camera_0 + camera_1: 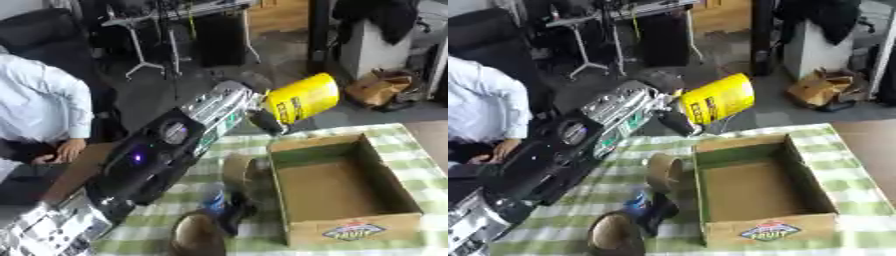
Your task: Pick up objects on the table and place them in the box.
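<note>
My left hand (pixel 264 121) is raised above the table's far edge, shut on a yellow package (pixel 304 97) with dark print. The package hangs tilted in the air, just beyond the far left corner of the open cardboard box (pixel 352 231). The box stands on the green checked tablecloth (pixel 424 167) and looks empty inside. Left of the box lie a brown tape roll (pixel 663 172), a small blue thing (pixel 213 198), a black object (pixel 237 210) and a brown rounded object (pixel 614 235). My right hand shows in neither view.
My left arm (pixel 149 160) crosses the left part of the table from the lower left corner. Beyond the table are floor, metal stands (pixel 144 50) and a brown bag (pixel 381 87).
</note>
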